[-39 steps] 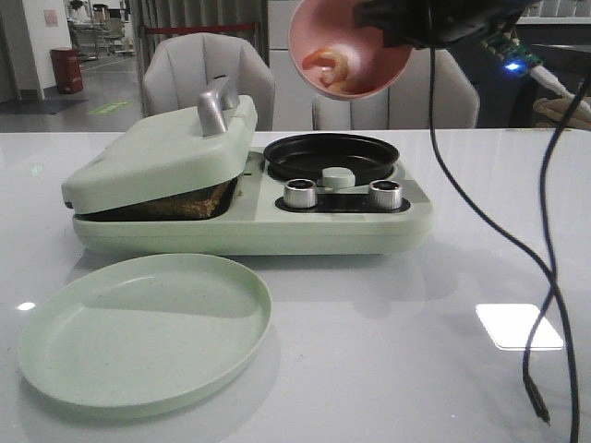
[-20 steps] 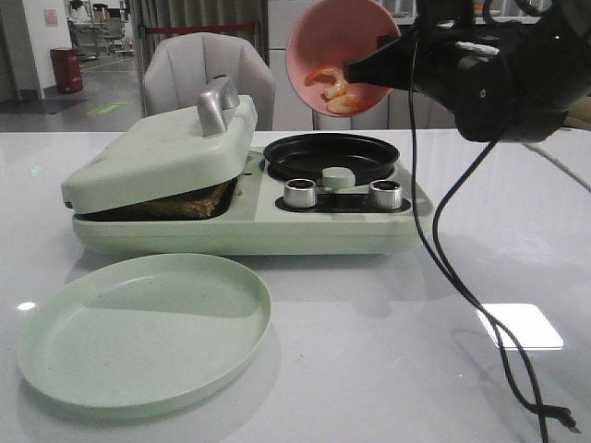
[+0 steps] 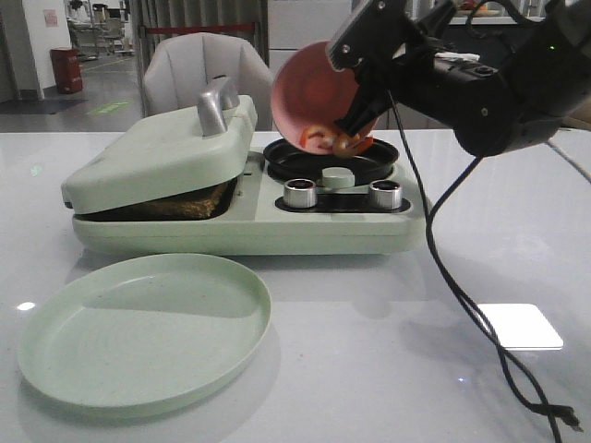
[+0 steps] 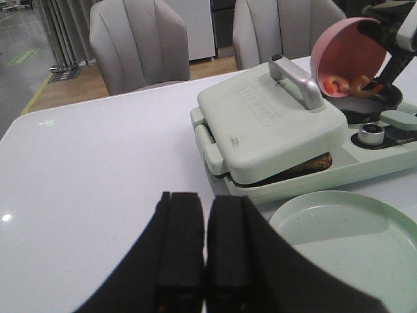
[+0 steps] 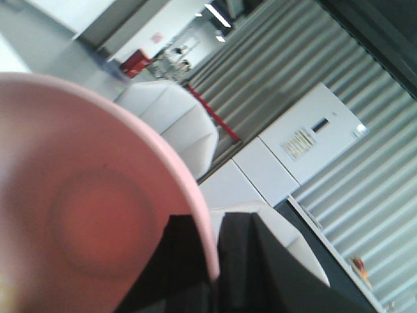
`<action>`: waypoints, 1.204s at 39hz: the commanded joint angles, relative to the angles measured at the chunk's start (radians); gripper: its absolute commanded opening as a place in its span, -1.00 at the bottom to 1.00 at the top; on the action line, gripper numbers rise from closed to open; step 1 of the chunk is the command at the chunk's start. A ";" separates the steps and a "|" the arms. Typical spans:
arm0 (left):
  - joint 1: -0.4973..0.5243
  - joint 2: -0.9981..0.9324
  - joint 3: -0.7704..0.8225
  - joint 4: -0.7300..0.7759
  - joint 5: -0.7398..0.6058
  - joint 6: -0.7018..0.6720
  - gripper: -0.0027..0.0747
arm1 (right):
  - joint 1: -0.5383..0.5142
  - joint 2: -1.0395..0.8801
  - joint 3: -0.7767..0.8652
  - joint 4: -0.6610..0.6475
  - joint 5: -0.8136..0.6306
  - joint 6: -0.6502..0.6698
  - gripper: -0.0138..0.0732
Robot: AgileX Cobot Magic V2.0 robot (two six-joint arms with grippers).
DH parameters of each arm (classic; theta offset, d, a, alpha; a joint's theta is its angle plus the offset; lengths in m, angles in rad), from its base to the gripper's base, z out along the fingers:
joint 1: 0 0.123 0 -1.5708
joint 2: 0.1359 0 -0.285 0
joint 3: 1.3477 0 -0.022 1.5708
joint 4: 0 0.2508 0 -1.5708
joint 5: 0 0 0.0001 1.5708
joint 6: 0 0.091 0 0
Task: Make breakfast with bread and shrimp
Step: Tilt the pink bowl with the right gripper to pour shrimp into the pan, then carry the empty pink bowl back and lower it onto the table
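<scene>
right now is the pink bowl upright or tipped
Tipped: the pink bowl stands nearly on edge, shrimp at its lower rim over the black pan.

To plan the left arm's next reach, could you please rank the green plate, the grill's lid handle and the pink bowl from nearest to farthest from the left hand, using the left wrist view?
1. Green plate: nearest, beside the left hand, in front of the grill.
2. Lid handle: farther, on top of the grill's half-closed lid.
3. Pink bowl: farthest, tilted over the black pan beyond the lid, held by the right hand.

Right hand raised and clamped; left hand closed.
</scene>
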 commanded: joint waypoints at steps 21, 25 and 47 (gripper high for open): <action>-0.008 0.012 -0.025 -0.008 -0.075 -0.013 -0.64 | -0.016 -0.197 -0.075 0.446 0.188 0.350 -0.36; -0.008 0.012 -0.025 -0.008 -0.075 -0.013 -0.64 | -0.026 -0.233 -0.113 0.465 0.403 0.413 -0.36; -0.008 0.012 -0.025 -0.008 -0.075 -0.013 -0.64 | -0.131 -0.550 -0.128 0.565 1.139 0.436 -0.36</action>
